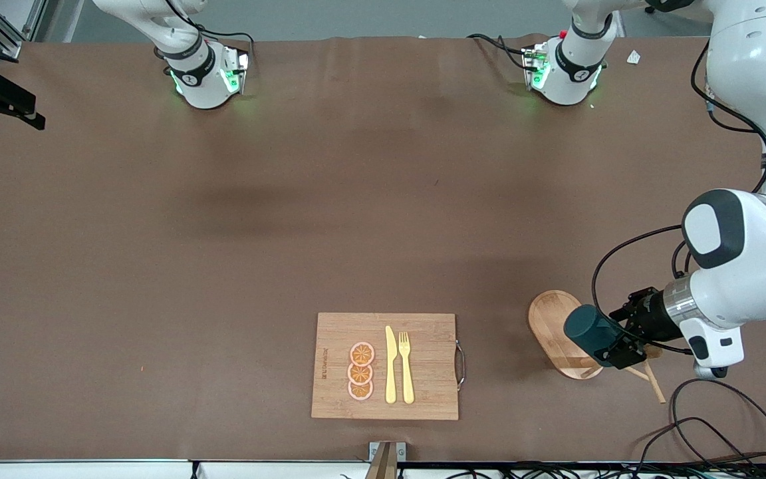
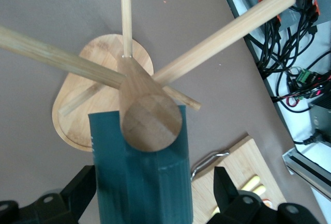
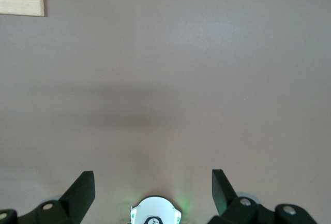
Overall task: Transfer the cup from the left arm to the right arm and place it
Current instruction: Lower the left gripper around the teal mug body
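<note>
The dark teal cup point(image 1: 592, 330) point(image 2: 139, 182) hangs on its side from a peg of a wooden peg stand point(image 1: 552, 326) point(image 2: 77, 115), toward the left arm's end of the table. My left gripper point(image 1: 612, 336) point(image 2: 152, 177) is open and straddles the cup. One finger sits close against the cup's wall, and a gap shows between the cup and the other finger point(image 2: 222, 182). The cup's inside and handle are hidden. My right gripper point(image 3: 152, 188) is open and empty over bare brown table near its own base, and it is at the left edge of the front view.
A wooden cutting board point(image 1: 423, 366) with a yellow knife point(image 1: 390, 364), a fork point(image 1: 407, 366) and orange slices point(image 1: 361, 370) lies near the front camera. The stand's pegs point(image 2: 222, 32) stick out around the cup. Cables point(image 1: 709, 426) trail at the left arm's end.
</note>
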Robot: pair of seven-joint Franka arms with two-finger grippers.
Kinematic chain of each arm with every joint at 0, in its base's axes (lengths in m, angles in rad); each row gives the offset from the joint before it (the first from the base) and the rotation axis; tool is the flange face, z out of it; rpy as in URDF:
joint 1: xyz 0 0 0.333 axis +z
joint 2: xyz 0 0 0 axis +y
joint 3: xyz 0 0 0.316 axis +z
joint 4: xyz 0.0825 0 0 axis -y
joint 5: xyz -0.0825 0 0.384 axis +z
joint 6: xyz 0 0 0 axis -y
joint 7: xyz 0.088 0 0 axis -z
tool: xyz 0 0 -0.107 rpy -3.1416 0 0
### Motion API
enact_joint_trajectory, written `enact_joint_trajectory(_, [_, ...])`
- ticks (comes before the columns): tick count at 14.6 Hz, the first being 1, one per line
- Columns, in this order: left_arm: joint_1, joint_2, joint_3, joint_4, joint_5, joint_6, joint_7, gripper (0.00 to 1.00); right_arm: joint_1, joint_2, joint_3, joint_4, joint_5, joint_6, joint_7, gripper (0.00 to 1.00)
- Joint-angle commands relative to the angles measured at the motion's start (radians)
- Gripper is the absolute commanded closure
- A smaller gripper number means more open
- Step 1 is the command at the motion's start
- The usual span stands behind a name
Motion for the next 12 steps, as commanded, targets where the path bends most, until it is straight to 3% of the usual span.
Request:
enact_joint_trajectory(1, [0.002, 0.012, 0.005, 0.016, -0.031, -0.014, -0.009, 0.00, -0.003, -0.021, 0.002, -0.022, 0.011, 0.002, 0.024, 0.00])
enact_joint_trajectory(12, [0.006, 0.032, 0.008, 0.016, -0.049, -0.013, -0.009, 0.00, 0.002, -0.021, 0.002, -0.023, -0.005, 0.028, 0.029, 0.00])
